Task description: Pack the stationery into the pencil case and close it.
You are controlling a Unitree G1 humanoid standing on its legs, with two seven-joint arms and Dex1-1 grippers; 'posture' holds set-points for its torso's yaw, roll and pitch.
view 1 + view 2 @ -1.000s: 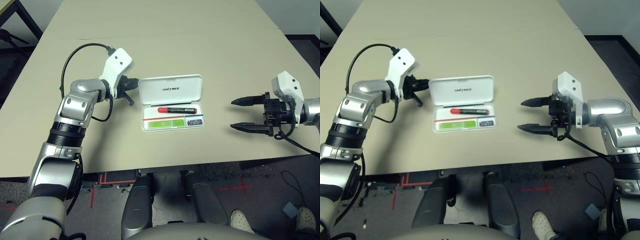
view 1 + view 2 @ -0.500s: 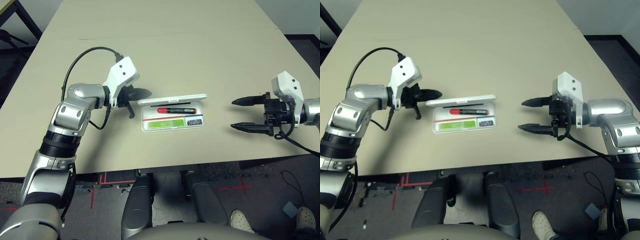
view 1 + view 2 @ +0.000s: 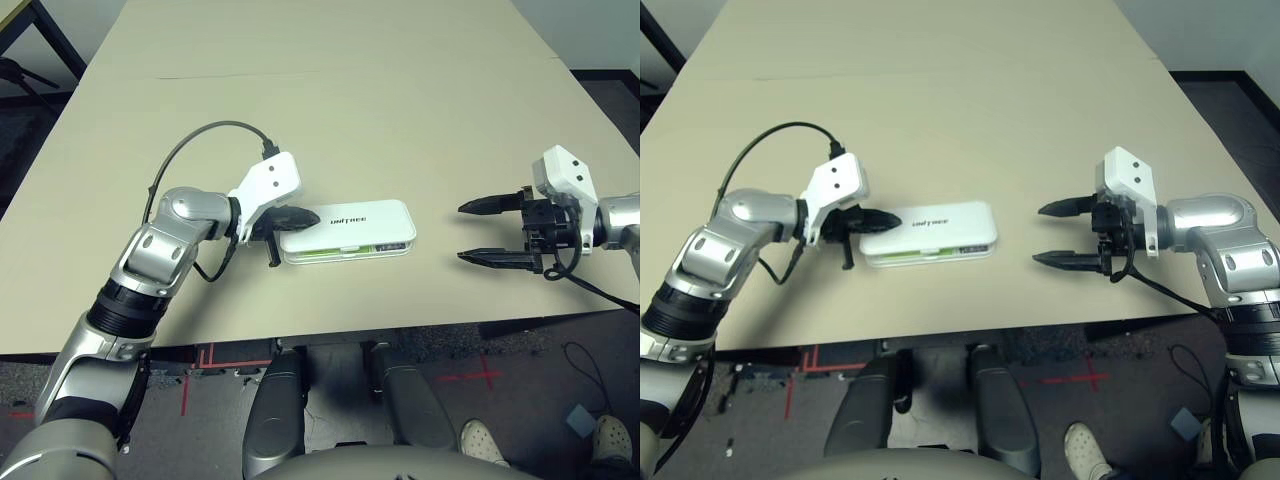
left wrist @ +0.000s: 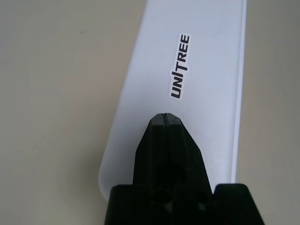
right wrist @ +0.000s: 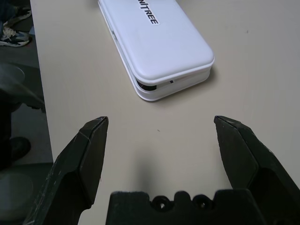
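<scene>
Stationery sits inside our flat white hard-plastic pencil case, lid nearly down under our closed left gripper; next, press it shut while our right gripper waits open.

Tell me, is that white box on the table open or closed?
Almost closed: the pencil case lid lies down over the tray, but a thin gap remains along the edge, and the left gripper rests on it.

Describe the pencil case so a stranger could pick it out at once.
On the beige table, look near its front edge, between the two arms. The pencil case is the flat white rounded box with dark UNITREE lettering, its lid lowered, the left tool resting on its end.
</scene>
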